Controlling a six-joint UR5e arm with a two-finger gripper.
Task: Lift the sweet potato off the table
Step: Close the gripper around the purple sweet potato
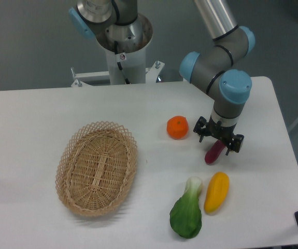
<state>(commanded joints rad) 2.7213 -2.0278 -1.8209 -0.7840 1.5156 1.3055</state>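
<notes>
My gripper point(218, 139) hangs directly over the upper end of the sweet potato point(213, 153), its two dark fingers spread apart on either side and not clamped on anything that I can see; whether the fingertips touch the tuber I cannot tell from this angle.

The table point(29, 119) is the biggest thing I see: one white, smooth top with a rounded far-right corner. On its left half sits one oval wicker basket point(97, 168), pale tan with a lacy looped rim. Near the front edge, right of centre, lies one leafy green vegetable point(187, 215) with a pale stalk end pointing away from me. Just beside it to the right lies one yellow oblong vegetable point(216, 191), tilted. One round orange fruit point(177, 127) sits farther back, left of the gripper and apart from it.

The sweet potato is the smallest item: a single short magenta-purple tuber, slightly curved with a tapered lower end, lying on the table at a slant just behind the yellow vegetable and apart from it. Its upper end is hidden under the gripper.

I can read no writing or labels; a small sticker on the robot's white base point(123, 54) is too small to make out.
</notes>
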